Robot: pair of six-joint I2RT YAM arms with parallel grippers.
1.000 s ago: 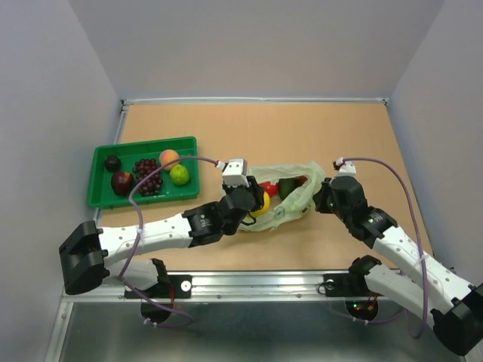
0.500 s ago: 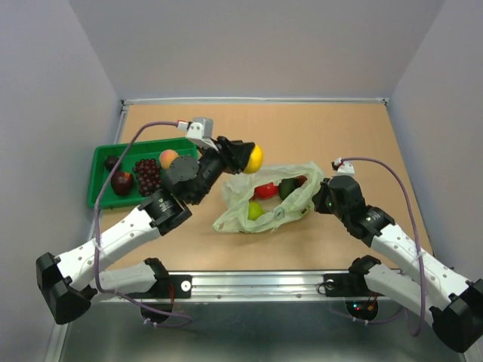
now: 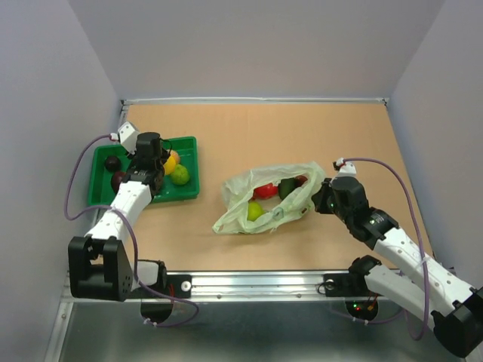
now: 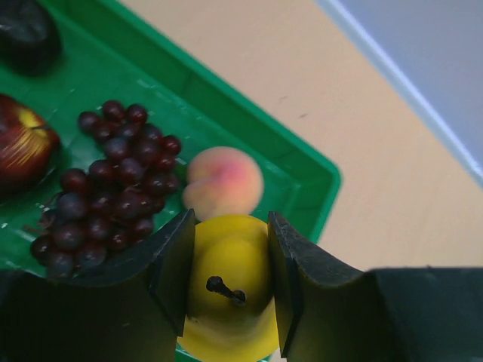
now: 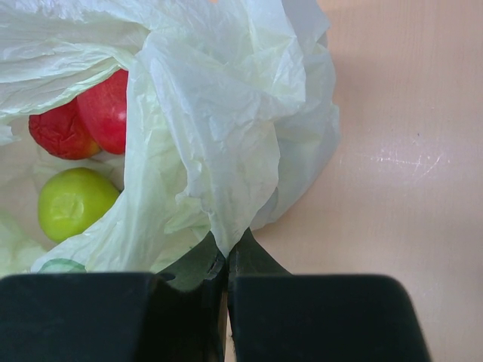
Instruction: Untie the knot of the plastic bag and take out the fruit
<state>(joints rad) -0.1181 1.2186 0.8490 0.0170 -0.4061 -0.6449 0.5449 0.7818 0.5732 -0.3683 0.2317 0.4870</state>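
Note:
The pale green plastic bag (image 3: 264,200) lies open on the table, with no knot showing. Inside it I see a red apple (image 5: 109,109), a small red fruit (image 5: 59,132), a lime-green round fruit (image 5: 75,202) and a dark green avocado (image 3: 287,187). My right gripper (image 5: 227,253) is shut on a fold of the bag (image 5: 226,151) at its right end. My left gripper (image 4: 230,256) is shut on a yellow pear (image 4: 230,283) and holds it over the green tray (image 3: 189,143), beside the peach (image 4: 224,181).
The tray (image 4: 302,173) also holds a purple grape bunch (image 4: 113,181), a dark red apple (image 4: 23,147), a dark fruit (image 4: 30,38) and a lime-green fruit (image 3: 179,175). Grey walls enclose the table; a metal rail (image 3: 249,283) runs along the near edge.
My left arm has lifted the yellow pear out of the bag and swung it left to over the tray. The bag has kept much the same shape. My right gripper has kept its hold on the bag.

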